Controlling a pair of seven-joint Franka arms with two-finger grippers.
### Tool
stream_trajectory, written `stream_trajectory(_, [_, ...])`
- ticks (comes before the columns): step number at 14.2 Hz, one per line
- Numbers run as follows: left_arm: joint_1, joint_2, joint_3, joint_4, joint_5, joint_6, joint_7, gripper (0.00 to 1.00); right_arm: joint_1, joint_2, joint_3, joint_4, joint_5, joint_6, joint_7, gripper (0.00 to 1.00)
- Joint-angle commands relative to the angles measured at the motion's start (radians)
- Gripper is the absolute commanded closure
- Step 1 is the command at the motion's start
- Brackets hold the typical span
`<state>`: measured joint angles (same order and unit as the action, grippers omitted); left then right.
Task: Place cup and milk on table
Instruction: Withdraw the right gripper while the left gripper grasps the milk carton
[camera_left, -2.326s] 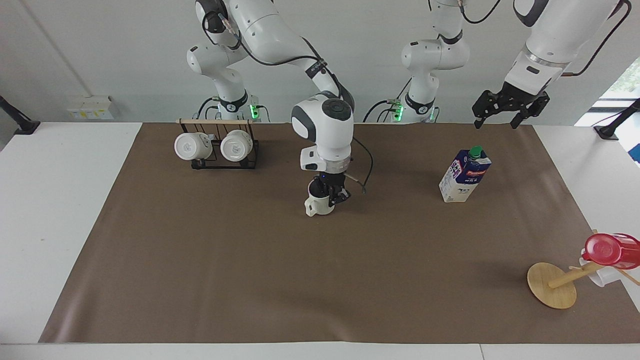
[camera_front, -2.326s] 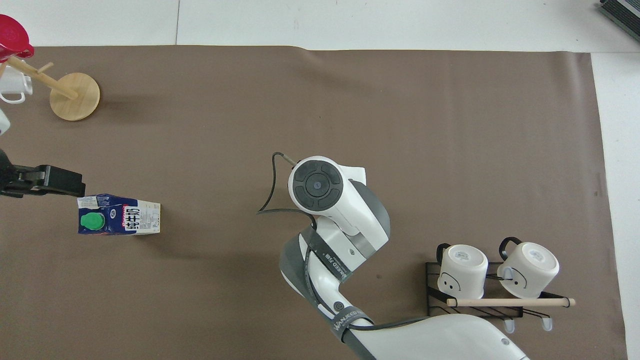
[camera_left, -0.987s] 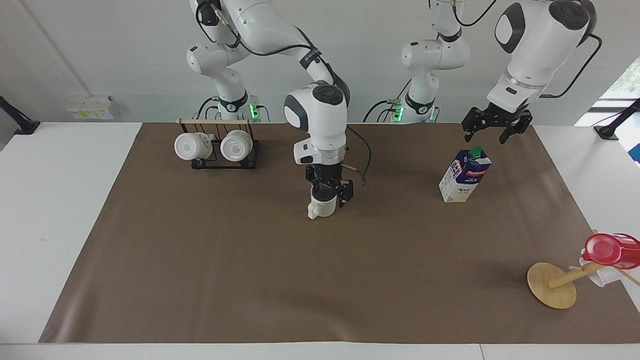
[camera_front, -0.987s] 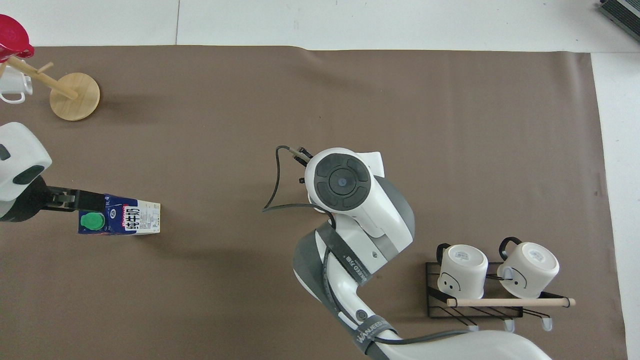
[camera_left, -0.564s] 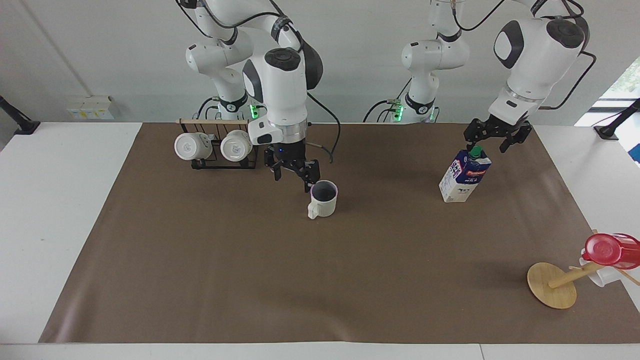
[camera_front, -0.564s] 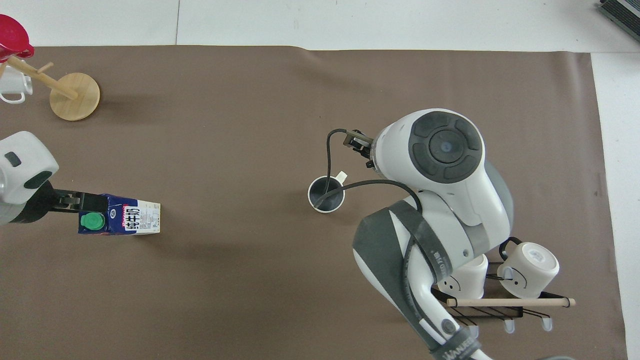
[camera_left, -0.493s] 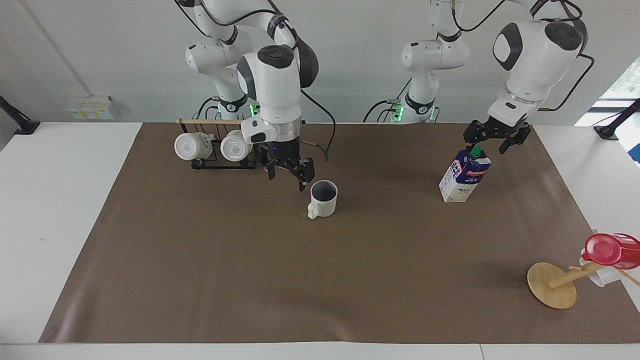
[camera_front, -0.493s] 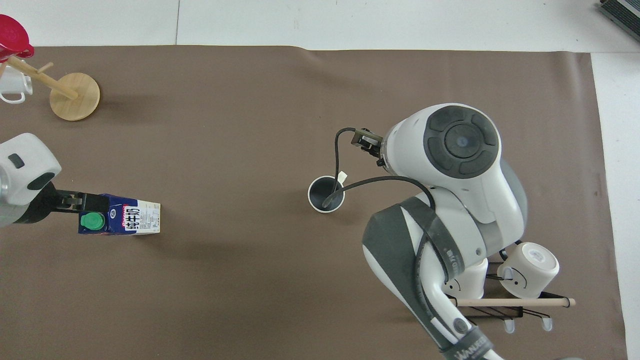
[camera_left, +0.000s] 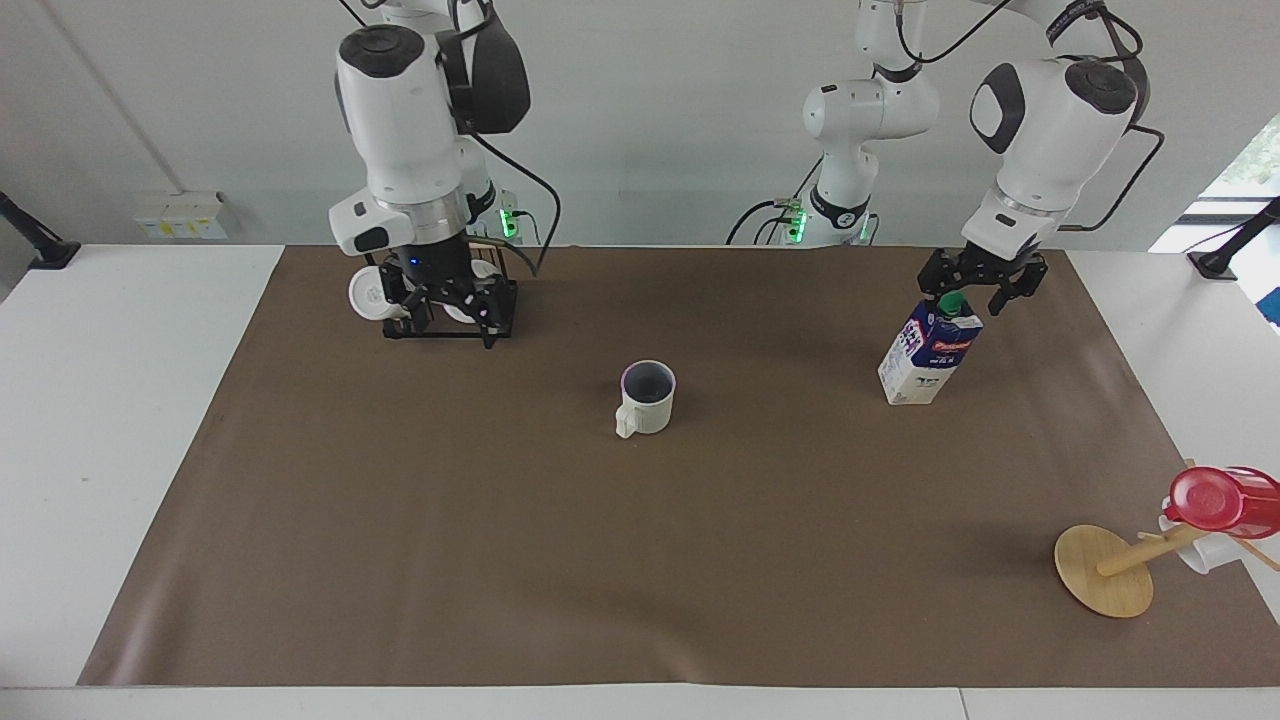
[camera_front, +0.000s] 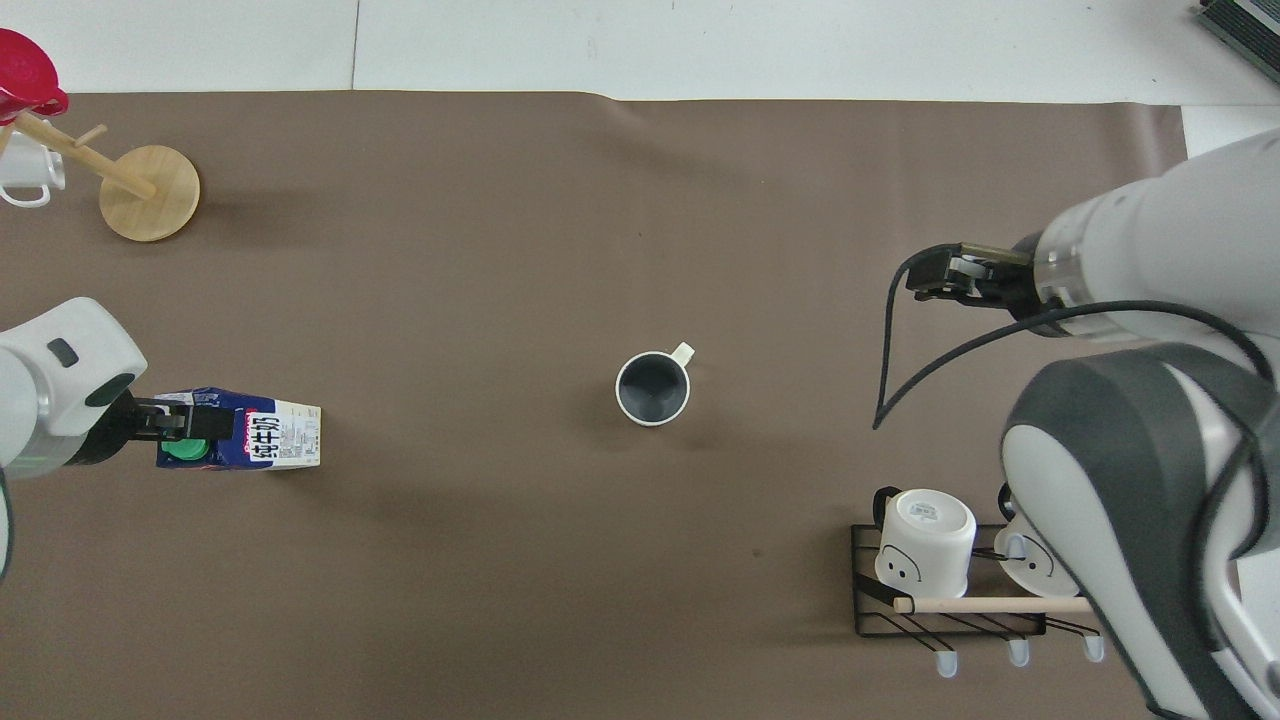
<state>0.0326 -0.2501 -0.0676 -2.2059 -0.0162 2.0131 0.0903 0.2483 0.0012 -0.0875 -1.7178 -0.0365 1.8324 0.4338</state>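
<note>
Facing view | cup upright, free | left tool seemingly touching milk cap

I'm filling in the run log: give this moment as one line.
cup: upright on table, released | milk: standing | right gripper: open in the air | left gripper: open around milk's cap

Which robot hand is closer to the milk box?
The left one. The left gripper hangs open right over the milk carton, around its green cap. The right gripper is open in the air at the right arm's end of the table.
</note>
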Motion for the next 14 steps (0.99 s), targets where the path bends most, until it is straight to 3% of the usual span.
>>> stream_trajectory(1, [0.012,-0.055,-0.008,-0.083,0.015,0.061,0.012,0.00,-0.078,-0.055,0.009,-0.020,0.027,-0.057,-0.105,0.00])
stream_trajectory(7, [0.010,-0.046,-0.008,-0.101,0.015,0.097,0.009,0.00,-0.230,-0.102,0.000,-0.017,0.027,-0.168,-0.295,0.00])
stream_trajectory(12, [0.003,-0.046,-0.008,-0.104,0.015,0.101,0.011,0.00,-0.238,-0.101,-0.006,0.115,0.027,-0.323,-0.305,0.00])
stream_trajectory(14, [0.003,-0.043,-0.008,-0.104,0.015,0.102,0.011,0.00,-0.233,-0.109,0.002,0.124,0.027,-0.341,-0.305,0.00])
